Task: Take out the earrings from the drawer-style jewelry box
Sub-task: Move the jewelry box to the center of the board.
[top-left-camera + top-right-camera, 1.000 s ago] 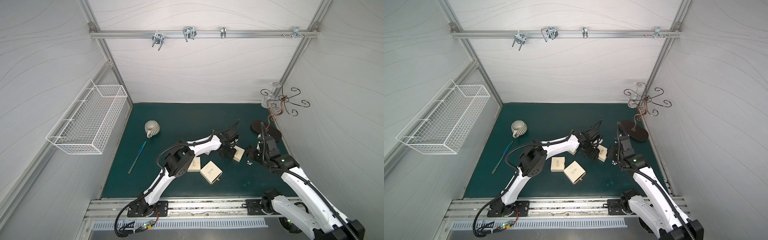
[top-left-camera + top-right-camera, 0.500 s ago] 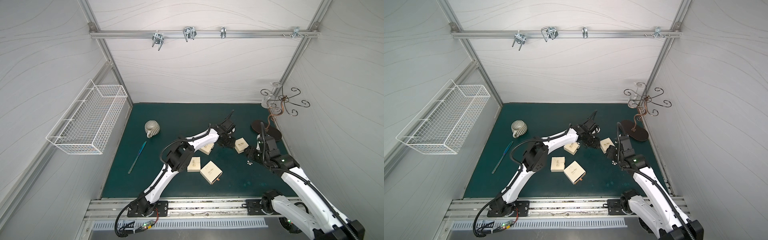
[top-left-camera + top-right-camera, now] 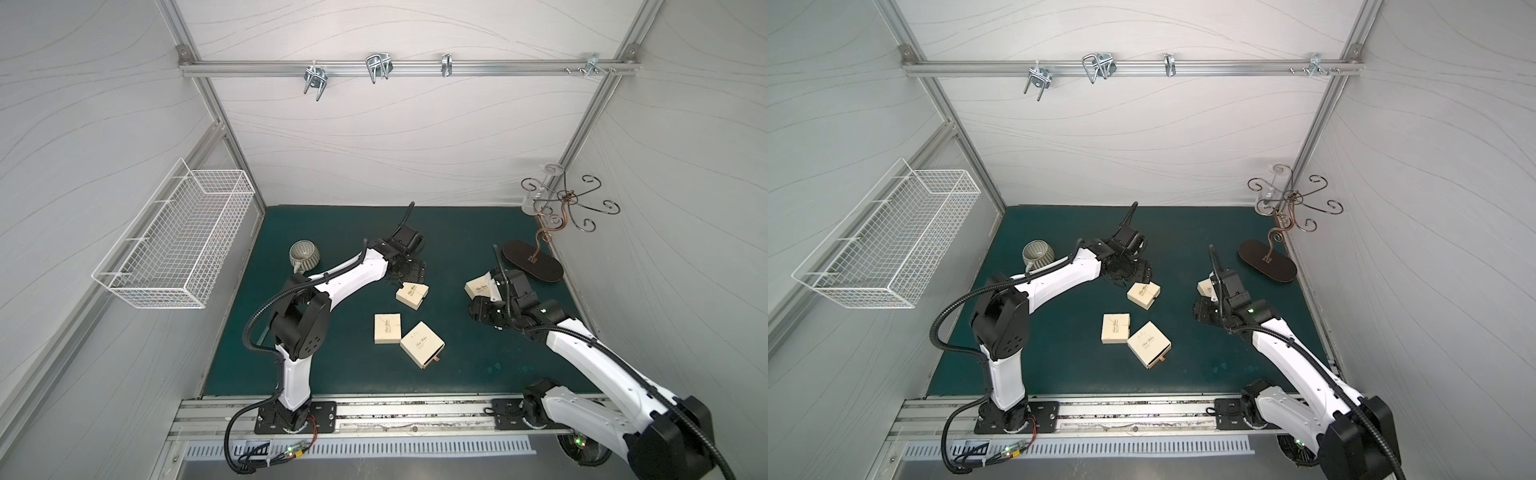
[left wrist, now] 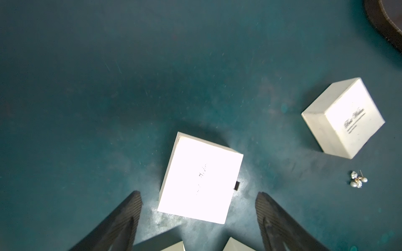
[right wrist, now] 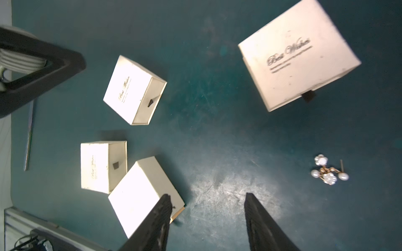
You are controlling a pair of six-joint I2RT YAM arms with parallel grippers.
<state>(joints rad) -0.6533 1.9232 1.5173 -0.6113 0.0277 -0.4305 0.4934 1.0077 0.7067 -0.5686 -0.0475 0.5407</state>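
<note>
Top views, left gripper (image 3: 413,272): low over the mat (image 3: 457,232), with the left-side box (image 3: 412,296) just ahead of its tips. Finger spread is unreadable here.
Top views, right gripper (image 3: 1202,311): just beside the right-side box (image 3: 1204,286). The arm hides the mat under it.
Top views, earrings: cannot be made out.
Left wrist, left gripper (image 4: 198,193): released, fingers spread wide. The left-side box lies between the tips and touches neither.
Left wrist, earrings (image 4: 357,180): on bare mat, well outside one finger, near the right-side box but apart from it.
Right wrist, right gripper (image 5: 207,196): released and holding nothing, with bare mat between the tips.
Right wrist, earrings (image 5: 329,170): one tangled cluster ahead of the tips and off to one side, clear of every box.
Right wrist, paired boxes (image 5: 102,166): just beside one finger, drawers in or nearly in.
Progress (judgement): the visible earrings are out of the drawer, so removal appears done. Whether other boxes hold more cannot be told.
</note>
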